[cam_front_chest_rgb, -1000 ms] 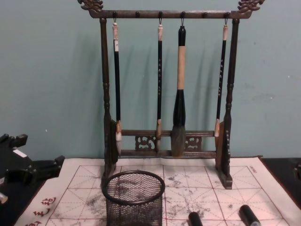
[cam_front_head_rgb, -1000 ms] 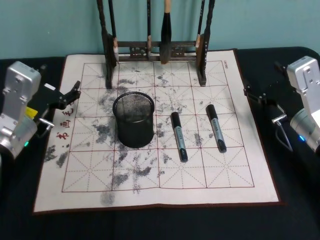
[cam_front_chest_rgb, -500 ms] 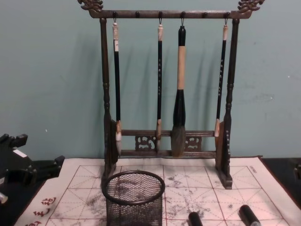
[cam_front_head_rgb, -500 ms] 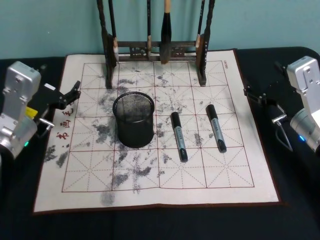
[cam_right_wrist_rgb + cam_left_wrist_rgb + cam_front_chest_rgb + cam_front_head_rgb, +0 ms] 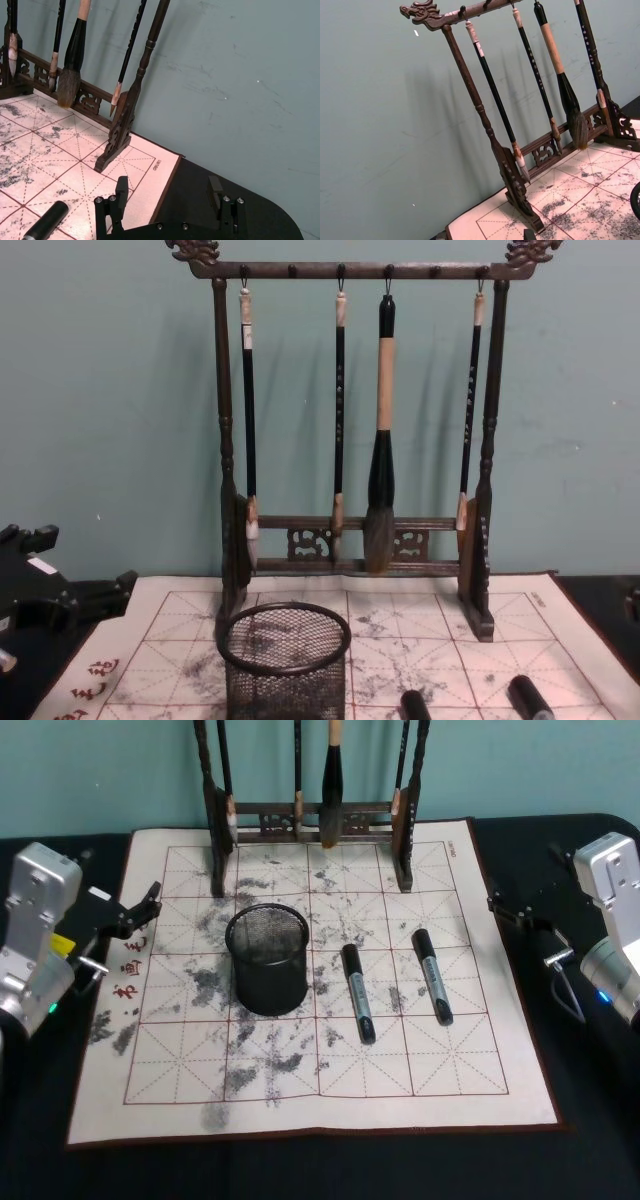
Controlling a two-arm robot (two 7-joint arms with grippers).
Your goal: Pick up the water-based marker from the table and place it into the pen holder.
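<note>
Two black water-based markers lie side by side on the grid mat, one (image 5: 358, 992) in the middle and one (image 5: 432, 976) further right; their ends (image 5: 415, 705) (image 5: 530, 699) show low in the chest view. The pen holder (image 5: 267, 960), a round black mesh cup, stands upright left of them with nothing visible inside (image 5: 286, 660). My left gripper (image 5: 140, 910) rests open at the mat's left edge, apart from the cup (image 5: 65, 575). My right gripper (image 5: 510, 910) waits open off the mat's right edge (image 5: 168, 190), with one marker's end (image 5: 45, 222) beside it.
A tall dark wooden brush rack (image 5: 310, 815) with several hanging brushes stands at the back of the ink-stained white mat (image 5: 320, 1090). A black tablecloth (image 5: 600, 1120) surrounds the mat. A teal wall (image 5: 110, 390) rises behind the rack.
</note>
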